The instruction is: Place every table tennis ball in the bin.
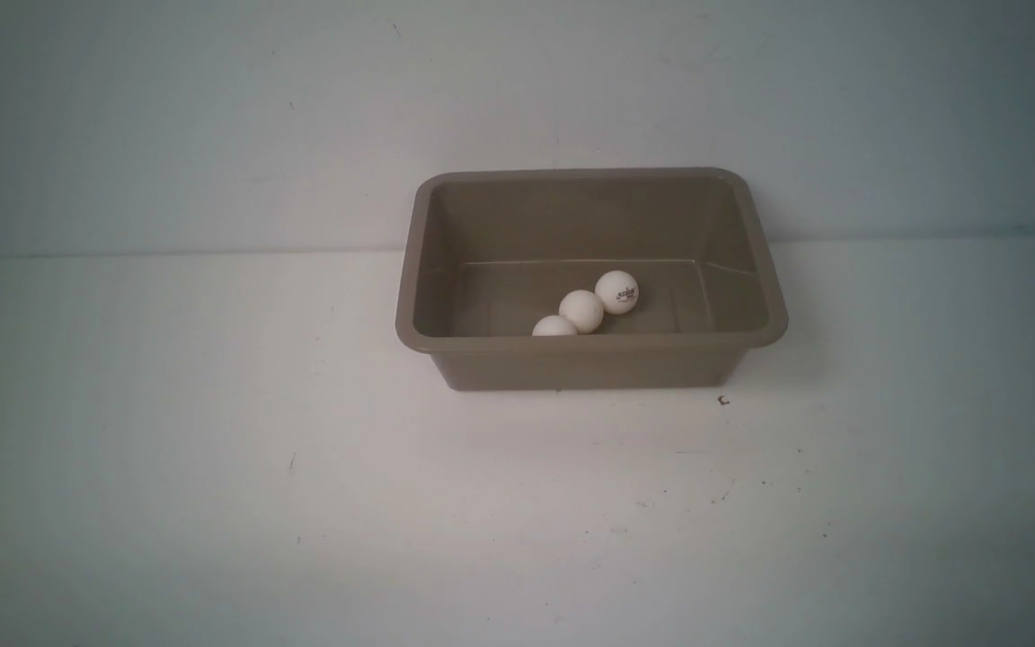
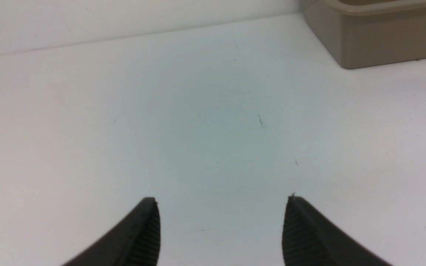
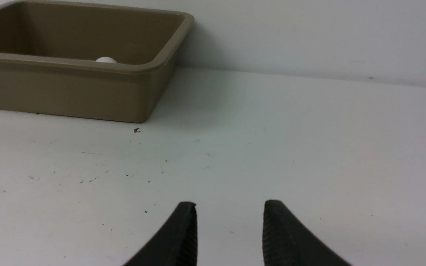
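A taupe plastic bin (image 1: 591,364) sat on a white table (image 1: 212,467), pushed back near a pale wall. All three white table tennis balls lay inside the bin, lined up diagonally and touching: one tucked against the bin's near wall (image 1: 554,326), one in the middle (image 1: 581,310), and the third, printed with a small dark logo (image 1: 616,292), furthest into the bin. No ball was visible on the table outside the bin, so the task looked finished.

Neither arm appeared in the front view. The left gripper (image 2: 222,231) hung over bare table off the bin's left side, its black ribbed fingers (image 2: 144,236) moderately apart with nothing between them. The right gripper (image 3: 229,234) hung over bare table off the bin's right side, its fingers (image 3: 183,236) closer together with a slim gap showing between the tips, also empty.

Judging from this, the only step left was to hold both arms clear and avoid nudging the bin, since a knock could set the light balls rolling, though the bin's walls would likely keep them in.

Only the front view showed the bin's floor and all three balls. The right wrist view showed just the top of one ball (image 3: 106,60) over the bin's rim, plus a small dark fleck on the table near the bin's corner. The left wrist view caught only an outer corner of the bin (image 2: 379,40) and no balls.
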Motion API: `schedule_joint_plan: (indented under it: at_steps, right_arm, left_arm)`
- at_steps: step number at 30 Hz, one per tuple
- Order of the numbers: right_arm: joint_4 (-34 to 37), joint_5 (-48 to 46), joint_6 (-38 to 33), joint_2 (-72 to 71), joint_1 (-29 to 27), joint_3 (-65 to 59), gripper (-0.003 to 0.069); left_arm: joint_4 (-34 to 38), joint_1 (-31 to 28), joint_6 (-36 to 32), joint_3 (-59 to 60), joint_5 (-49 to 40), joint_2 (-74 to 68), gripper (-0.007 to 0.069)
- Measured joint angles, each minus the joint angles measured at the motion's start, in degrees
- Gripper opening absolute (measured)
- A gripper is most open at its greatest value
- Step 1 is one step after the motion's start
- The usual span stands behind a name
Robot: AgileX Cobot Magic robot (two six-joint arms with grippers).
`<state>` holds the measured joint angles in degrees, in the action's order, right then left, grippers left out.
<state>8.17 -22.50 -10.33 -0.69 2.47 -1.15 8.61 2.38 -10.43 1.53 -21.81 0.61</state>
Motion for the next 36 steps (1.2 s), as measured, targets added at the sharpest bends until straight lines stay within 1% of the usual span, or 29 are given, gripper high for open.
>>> schedule_joint_plan:
  at_steps: [4,6,13,36]
  right_arm:
    - [-1.3,0.1,6.3,0.0,0.0,0.0,0.024]
    - [-1.4,0.1,8.1,0.0,0.0,0.0,0.024]
    - [-1.4,0.1,9.1,0.0,0.0,0.0,0.024]
    - [-1.4,0.1,9.2,0.0,0.0,0.0,0.024]
  left_arm:
    - [0.0,0.0,0.0,0.0,0.0,0.0,0.0405]
    - [0.0,0.0,0.0,0.0,0.0,0.0,0.0405]
    - [0.0,0.0,0.0,0.0,0.0,0.0,0.0405]
    - [0.0,0.0,0.0,0.0,0.0,0.0,0.0405]
